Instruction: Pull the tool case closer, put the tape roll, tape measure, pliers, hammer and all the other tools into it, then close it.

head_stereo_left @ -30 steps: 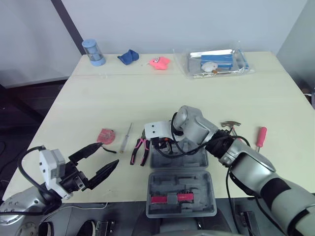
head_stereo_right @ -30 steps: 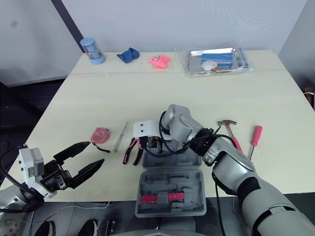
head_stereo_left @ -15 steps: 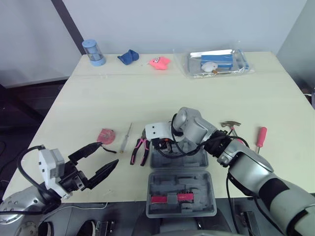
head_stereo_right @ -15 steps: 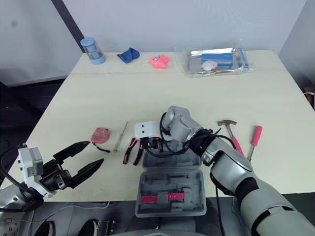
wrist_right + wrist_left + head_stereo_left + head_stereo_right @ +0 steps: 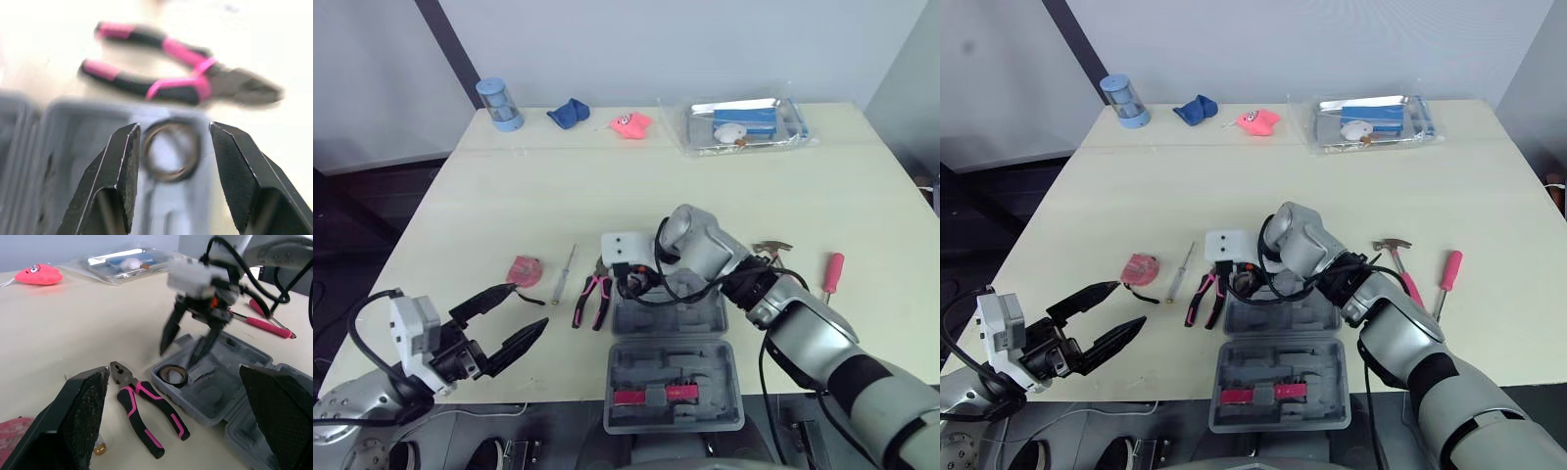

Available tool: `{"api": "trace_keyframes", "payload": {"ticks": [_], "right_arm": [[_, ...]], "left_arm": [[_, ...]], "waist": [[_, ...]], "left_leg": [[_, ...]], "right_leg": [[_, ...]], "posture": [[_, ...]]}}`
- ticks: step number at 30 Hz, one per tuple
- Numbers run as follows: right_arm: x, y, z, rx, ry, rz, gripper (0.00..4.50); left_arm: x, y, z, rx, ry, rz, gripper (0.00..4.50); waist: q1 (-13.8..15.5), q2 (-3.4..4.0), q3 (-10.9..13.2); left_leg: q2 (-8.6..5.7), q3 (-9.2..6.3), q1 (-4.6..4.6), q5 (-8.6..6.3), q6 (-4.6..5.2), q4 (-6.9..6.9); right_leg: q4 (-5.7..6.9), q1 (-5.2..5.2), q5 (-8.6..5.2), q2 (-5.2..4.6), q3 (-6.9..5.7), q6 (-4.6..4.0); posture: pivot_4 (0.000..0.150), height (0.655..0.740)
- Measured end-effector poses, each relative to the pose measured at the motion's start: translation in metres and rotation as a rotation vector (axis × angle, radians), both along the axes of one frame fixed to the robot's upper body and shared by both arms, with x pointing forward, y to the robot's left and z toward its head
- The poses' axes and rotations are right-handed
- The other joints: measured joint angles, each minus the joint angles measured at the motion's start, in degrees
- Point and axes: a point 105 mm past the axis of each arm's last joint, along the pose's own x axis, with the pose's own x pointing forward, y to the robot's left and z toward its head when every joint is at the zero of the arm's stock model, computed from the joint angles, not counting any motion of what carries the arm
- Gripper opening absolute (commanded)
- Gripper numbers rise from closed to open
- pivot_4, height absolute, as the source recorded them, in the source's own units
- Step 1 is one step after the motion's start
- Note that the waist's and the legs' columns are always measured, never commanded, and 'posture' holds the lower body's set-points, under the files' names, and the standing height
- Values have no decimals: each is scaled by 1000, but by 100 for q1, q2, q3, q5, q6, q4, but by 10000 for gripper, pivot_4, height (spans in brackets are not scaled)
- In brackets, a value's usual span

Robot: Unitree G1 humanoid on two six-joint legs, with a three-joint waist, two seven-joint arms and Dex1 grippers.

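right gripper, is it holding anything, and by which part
Nothing is held. The right gripper has its fingers open over the tape roll, which lies in the tool case.

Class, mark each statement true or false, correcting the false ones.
The tape roll lies inside the open tool case. True.
The right pincer is shut on the tape roll. False: it is open above it.
The pliers lie on the table beside the case. True.
The hammer is in the case. False: it lies on the table.
The left pincer holds the tape measure. False: it is open; the tape measure lies on the table.
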Motion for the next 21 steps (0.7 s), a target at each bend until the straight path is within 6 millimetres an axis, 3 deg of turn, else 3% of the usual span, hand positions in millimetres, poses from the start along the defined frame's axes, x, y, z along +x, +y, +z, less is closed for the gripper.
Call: {"api": "trace_keyframes", "payload": {"ticks": [2,9,21], "right_arm": [[0,-1,1,85,32,-33,23435],[-8,-20,-28,260,113,-77,23435],[-1,-31,-53,268,122,-177,23435]], "left_arm": [[1,0,1,1,-5,-2,45000],[3,3,0,0,-5,2,45000],[7,2,4,7,-24,-16,45000]], "waist": [[0,-1,-1],[-4,-3,-2],[-8,-4,-2]], "left_leg": [[0,1,-1,0,0,0],[1,5,-1,0,1,-1],[3,7,0,1,0,0]], "right_leg": [[-1,0,0,-1,0,0],[1,0,0,0,4,0],[3,-1,1,4,5,-1]], "posture": [[1500,7400],[1500,7400],[1500,7400]]}}
